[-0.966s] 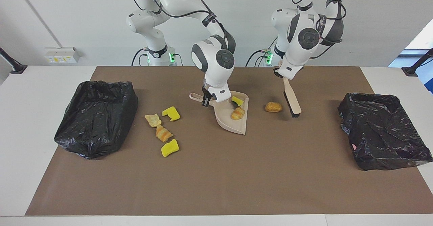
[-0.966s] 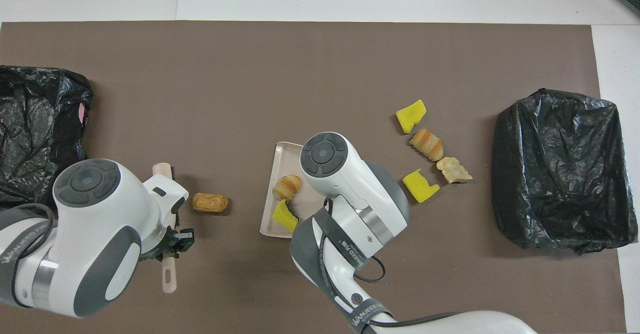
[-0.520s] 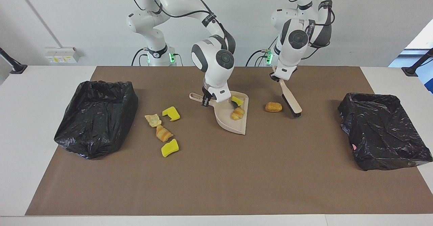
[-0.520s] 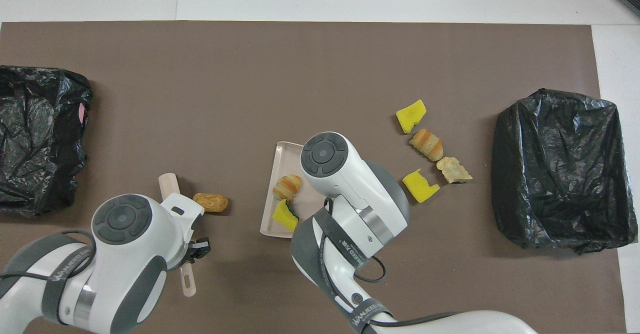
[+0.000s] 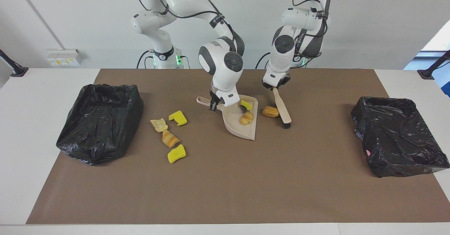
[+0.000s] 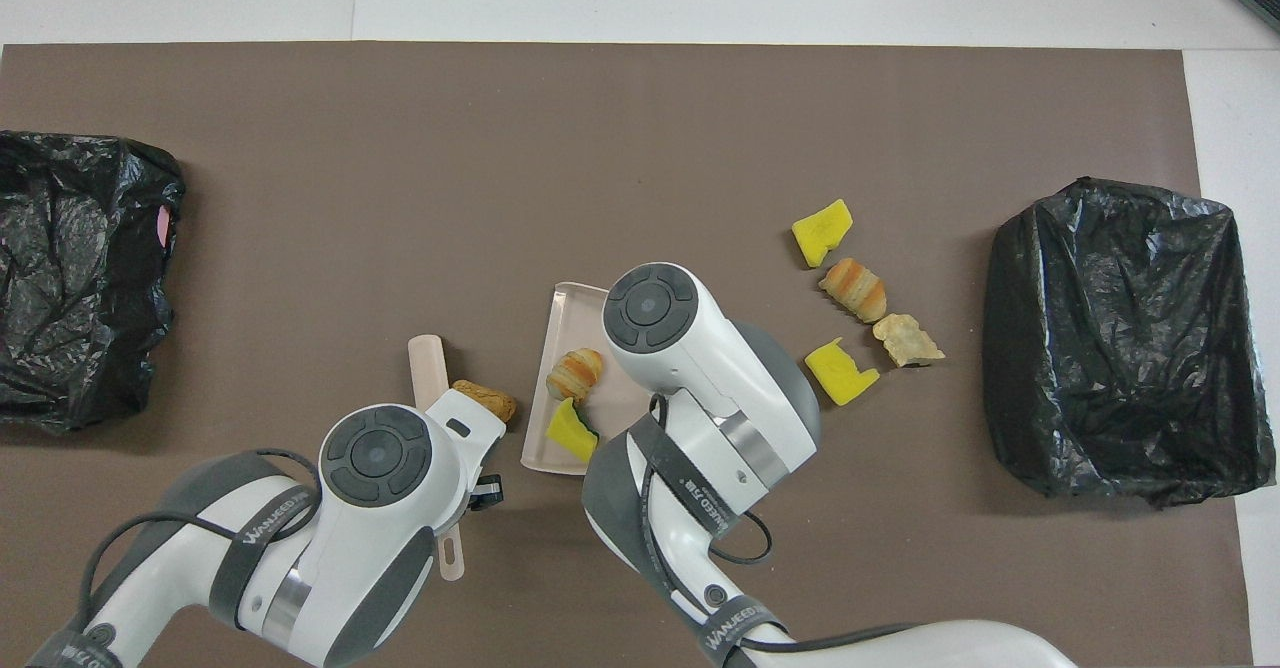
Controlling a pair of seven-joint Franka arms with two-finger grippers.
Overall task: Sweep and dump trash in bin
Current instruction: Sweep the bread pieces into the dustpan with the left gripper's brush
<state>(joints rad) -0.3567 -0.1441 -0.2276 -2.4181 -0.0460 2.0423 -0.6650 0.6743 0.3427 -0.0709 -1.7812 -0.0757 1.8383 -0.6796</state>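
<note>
Sweep step: left gripper (image 5: 273,86) clamped on brush (image 5: 282,110) nudging bread roll (image 5: 270,112) toward dustpan (image 5: 242,126) pinched by right gripper (image 5: 213,105); next, push it in.

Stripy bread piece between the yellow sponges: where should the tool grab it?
Pinch the stripy bread piece across its narrow middle, coming straight down. It lies flat on the mat, longer than wide, with a yellow sponge close beside.

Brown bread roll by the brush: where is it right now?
The brown bread roll lies on the mat between the dustpan and the brush, just short of the pan's open edge; the brush head is right beside it.
</note>
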